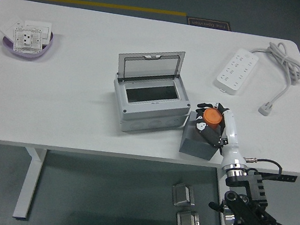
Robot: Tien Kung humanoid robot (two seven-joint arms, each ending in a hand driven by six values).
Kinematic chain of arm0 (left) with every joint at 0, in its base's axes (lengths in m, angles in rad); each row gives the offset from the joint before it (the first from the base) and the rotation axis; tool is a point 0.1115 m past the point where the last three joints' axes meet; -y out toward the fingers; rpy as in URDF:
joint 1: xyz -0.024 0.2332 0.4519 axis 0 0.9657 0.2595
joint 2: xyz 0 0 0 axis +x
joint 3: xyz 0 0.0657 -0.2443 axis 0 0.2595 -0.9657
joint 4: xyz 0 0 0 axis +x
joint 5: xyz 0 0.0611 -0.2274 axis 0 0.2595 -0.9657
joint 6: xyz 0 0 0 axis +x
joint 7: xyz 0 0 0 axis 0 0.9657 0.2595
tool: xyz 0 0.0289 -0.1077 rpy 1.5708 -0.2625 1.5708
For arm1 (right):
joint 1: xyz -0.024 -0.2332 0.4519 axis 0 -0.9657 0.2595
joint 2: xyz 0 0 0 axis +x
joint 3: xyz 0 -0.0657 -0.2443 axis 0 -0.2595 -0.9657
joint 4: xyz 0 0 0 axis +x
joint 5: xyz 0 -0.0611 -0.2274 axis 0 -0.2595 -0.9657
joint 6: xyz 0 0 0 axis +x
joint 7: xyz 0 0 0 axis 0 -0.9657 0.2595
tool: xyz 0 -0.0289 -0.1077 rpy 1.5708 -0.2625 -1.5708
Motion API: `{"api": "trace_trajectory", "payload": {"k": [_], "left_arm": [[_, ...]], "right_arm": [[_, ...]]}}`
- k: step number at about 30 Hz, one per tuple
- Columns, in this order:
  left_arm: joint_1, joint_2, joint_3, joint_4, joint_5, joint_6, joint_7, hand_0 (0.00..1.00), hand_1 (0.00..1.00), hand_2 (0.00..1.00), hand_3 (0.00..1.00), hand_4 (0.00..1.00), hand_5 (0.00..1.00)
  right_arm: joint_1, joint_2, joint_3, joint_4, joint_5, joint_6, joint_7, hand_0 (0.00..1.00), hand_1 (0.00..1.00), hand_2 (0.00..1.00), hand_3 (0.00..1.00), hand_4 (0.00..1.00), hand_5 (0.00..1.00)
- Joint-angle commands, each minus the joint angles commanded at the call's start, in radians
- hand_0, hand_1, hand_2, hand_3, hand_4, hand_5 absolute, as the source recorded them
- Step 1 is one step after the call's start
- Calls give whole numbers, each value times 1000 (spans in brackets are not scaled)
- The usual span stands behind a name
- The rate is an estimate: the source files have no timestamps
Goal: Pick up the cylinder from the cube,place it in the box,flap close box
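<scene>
Cylinder (212, 117), orange, sits atop the grey cube (197, 143) near the worktop's (71, 106) front edge, with the right hand (214, 127) curled around it for lifting, while the box (152, 108) just beside stands lid-open to receive it.
</scene>
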Motion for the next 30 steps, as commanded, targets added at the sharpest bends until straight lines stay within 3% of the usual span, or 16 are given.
{"api": "trace_trajectory", "payload": {"k": [4, 5, 14, 19, 22, 23, 28, 29, 30], "left_arm": [[1, 1, -6, 0, 9, -1, 1, 748, 767, 765, 876, 547, 123], [2, 2, -7, 0, 11, -1, 1, 745, 766, 763, 876, 546, 124], [2, 3, -4, 0, 14, -1, 3, 745, 765, 762, 876, 546, 122], [0, 9, -1, 0, 14, -1, 5, 744, 763, 761, 875, 546, 127], [-1, 13, 0, 0, 14, 0, 6, 744, 763, 761, 875, 546, 127], [-1, 14, 0, 0, 15, 0, 6, 744, 762, 760, 874, 544, 130], [0, 18, -1, 0, 20, 2, 8, 744, 762, 760, 874, 544, 130], [0, 18, -1, 0, 20, 2, 8, 743, 761, 759, 873, 544, 134], [0, 19, -1, 0, 21, 3, 9, 743, 761, 759, 873, 544, 134]], "right_arm": [[5, -2, 0, 6, -9, -7, -2, 587, 346, 441, 336, 2, 2], [8, -2, 0, 7, -11, -8, -3, 566, 303, 383, 287, 2, 2], [62, -9, -21, 13, -55, -23, -34, 569, 309, 385, 278, 2, 2], [158, -13, -66, 23, -171, -9, -141, 572, 313, 392, 284, 2, 2], [220, -5, -89, 27, -252, 20, -212, 572, 313, 392, 284, 2, 2], [243, 1, -99, 25, -283, 35, -239, 512, 291, 386, 277, 2, 2], [352, 28, -161, -11, -424, 96, -361, 512, 291, 386, 277, 2, 2], [370, 32, -172, -21, -448, 105, -381, 359, 231, 375, 267, 2, 2], [393, 38, -190, -37, -476, 118, -404, 359, 231, 375, 267, 2, 2]]}}
